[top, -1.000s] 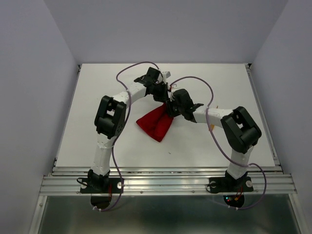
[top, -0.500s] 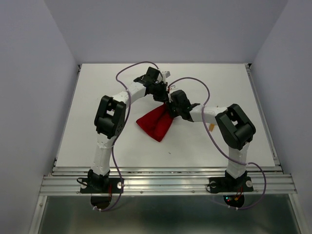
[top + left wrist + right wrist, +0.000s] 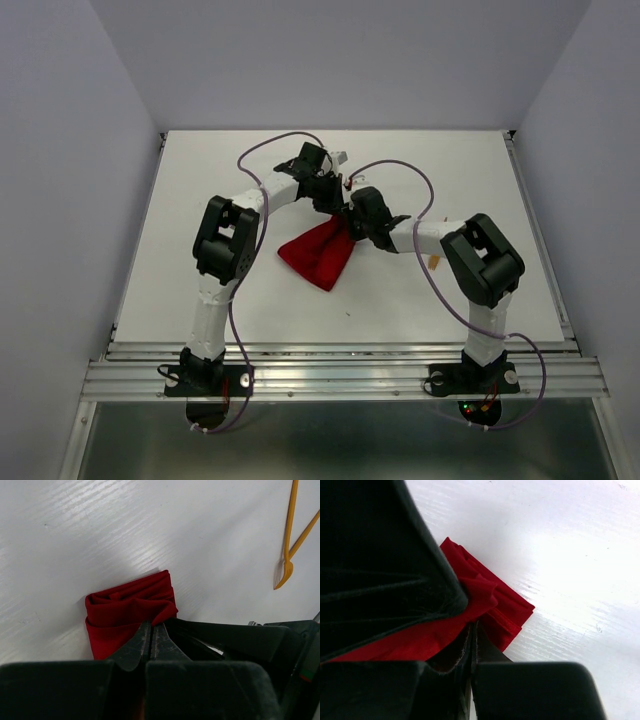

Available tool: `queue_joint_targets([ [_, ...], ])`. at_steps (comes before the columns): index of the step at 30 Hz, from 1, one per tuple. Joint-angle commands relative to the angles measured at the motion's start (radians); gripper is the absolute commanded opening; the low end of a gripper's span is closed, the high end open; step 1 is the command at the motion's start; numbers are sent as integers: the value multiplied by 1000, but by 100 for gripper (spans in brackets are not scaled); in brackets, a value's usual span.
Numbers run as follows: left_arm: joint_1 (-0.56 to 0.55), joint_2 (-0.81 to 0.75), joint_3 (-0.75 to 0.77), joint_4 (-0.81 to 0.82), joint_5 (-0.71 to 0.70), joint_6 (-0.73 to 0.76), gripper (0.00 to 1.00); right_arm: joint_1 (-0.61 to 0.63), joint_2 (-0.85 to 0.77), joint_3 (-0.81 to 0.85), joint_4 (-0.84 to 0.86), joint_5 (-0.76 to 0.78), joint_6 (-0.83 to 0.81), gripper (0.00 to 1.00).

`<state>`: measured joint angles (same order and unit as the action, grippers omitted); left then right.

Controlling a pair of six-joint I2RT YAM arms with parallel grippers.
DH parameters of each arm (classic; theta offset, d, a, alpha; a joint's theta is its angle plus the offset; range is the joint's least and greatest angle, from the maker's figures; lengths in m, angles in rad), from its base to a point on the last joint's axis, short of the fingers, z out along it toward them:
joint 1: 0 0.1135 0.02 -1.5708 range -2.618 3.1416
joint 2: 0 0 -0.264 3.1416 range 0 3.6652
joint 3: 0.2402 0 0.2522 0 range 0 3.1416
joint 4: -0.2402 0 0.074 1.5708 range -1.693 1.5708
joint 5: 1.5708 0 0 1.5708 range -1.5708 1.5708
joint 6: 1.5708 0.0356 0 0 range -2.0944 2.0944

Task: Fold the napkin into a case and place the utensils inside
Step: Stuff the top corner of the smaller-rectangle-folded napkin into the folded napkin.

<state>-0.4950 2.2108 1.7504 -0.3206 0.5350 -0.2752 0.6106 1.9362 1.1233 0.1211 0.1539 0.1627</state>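
Note:
The red napkin [image 3: 318, 256] lies bunched in a wedge at the table's middle, its far corner lifted. My left gripper [image 3: 338, 207] and right gripper [image 3: 351, 226] meet at that corner, both shut on the cloth. In the left wrist view the fingertips [image 3: 145, 630] are pressed together at the edge of the folded napkin [image 3: 125, 607]. In the right wrist view the shut gripper [image 3: 472, 630] pinches the napkin [image 3: 492, 605], with the left gripper's black body [image 3: 380, 555] close beside it. Two orange utensils [image 3: 289, 535], one with a fork end, lie apart on the table; a small orange piece shows beside the right forearm [image 3: 436, 262].
The white table [image 3: 200, 290] is walled on three sides by pale panels. Purple cables [image 3: 270, 140] loop over both arms. A metal rail [image 3: 340, 365] runs along the near edge by the arm bases.
The right arm's elbow has swung left and its gripper has closed in slightly on the left gripper. The napkin has shifted only a little.

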Motion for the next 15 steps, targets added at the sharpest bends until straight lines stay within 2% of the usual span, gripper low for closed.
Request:
queue_joint_targets([
  [1, 9, -85, -25, 22, 31, -9, 0, 9, -37, -20, 92, 12, 80, 1],
  [7, 10, -83, -40, 14, 26, -2, 0, -32, -43, -60, 135, -30, 231, 1],
  [15, 16, -94, -65, 15, 34, 16, 0, -74, -49, -89, 158, -59, 354, 1],
])
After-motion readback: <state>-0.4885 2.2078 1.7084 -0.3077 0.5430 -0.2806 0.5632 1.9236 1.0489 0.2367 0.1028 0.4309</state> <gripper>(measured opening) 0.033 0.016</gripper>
